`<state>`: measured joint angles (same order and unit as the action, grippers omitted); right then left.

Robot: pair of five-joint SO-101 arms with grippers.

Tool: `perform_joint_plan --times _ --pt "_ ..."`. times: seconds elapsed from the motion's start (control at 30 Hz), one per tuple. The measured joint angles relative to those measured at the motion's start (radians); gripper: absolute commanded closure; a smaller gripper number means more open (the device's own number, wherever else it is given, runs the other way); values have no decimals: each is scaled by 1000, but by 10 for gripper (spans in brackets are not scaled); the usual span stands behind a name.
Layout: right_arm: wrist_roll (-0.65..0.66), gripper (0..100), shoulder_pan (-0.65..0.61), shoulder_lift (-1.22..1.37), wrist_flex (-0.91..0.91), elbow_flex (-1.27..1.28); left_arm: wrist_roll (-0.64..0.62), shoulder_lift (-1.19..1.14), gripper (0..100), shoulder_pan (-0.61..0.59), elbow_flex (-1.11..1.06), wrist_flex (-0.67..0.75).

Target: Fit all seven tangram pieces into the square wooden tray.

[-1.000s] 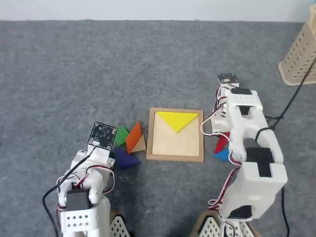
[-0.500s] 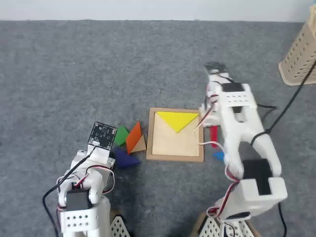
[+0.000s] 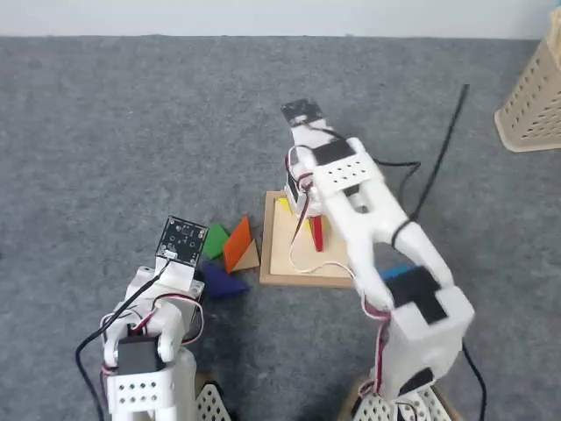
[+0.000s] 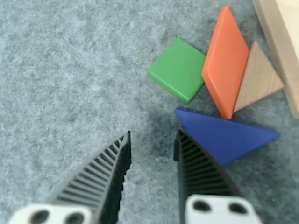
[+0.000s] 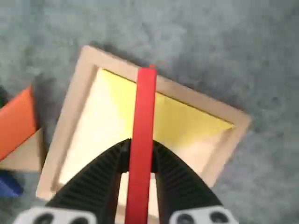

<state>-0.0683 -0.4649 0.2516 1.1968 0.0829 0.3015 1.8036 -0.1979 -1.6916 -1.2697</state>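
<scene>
I count seven pieces and one tray. The tray (image 3: 266,239) (image 5: 69,116) (image 4: 278,46) is a square of pale wood with a raised rim and a smooth floor, and it sits on the fuzzy grey table (image 3: 131,132).

One piece lies in the tray: a flat yellow triangle (image 3: 284,204) (image 5: 187,119), with its long side along the far rim.

My right jaws are clamped on a second piece, a thin red piece (image 3: 316,232) (image 5: 144,121). It is held on edge above the tray and crosses over the yellow one. Seen edge-on it looks like a narrow bar, so I cannot tell its outline or whether it touches the wood.

Four more pieces are clustered on the table just beside the tray's left rim:
- One green square (image 3: 216,239) (image 4: 178,70) with softly rounded corners.
- One orange parallelogram (image 3: 237,245) (image 4: 225,60), which touches the green square.
- One bare-wood triangle (image 3: 249,258) (image 4: 257,79), tucked between the orange piece and the rim.
- One dark blue triangle (image 3: 221,281) (image 4: 224,135), long and pointed, lying just beside the other three.

The seventh is a light blue piece (image 3: 399,272) on the tray's right side. My right arm hides most of it, so I cannot tell its shape.

My left jaws hold nothing and have a narrow gap between them. Their black ribbed fingers (image 4: 112,172) hover over bare table right next to the dark blue triangle.

One beige perforated object (image 3: 530,96) stands at the table's far right edge.
</scene>
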Motion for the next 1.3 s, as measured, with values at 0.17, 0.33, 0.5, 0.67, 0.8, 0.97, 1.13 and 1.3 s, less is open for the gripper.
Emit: perform_joint_plan --times 0.17,0.33,0.5,0.67,0.8,0.97,1.13,1.3 --pt "-98 989 -28 61 0 -32 0 0 850 0 0 0" --pt "-135 988 -126 61 18 -32 0 0 850 0 0 0" --pt "-135 988 -158 61 18 -32 0 0 850 0 0 0" --pt "-181 988 -158 61 18 -32 0 0 850 0 0 0" --pt "-239 988 -158 61 18 -32 0 0 850 0 0 0" --pt "-299 987 -167 61 18 -32 0 0 850 0 0 0" --pt "-313 987 -198 68 18 -32 0 0 850 0 0 0" --pt "-316 945 -196 133 -15 -44 0 0 850 0 0 0"
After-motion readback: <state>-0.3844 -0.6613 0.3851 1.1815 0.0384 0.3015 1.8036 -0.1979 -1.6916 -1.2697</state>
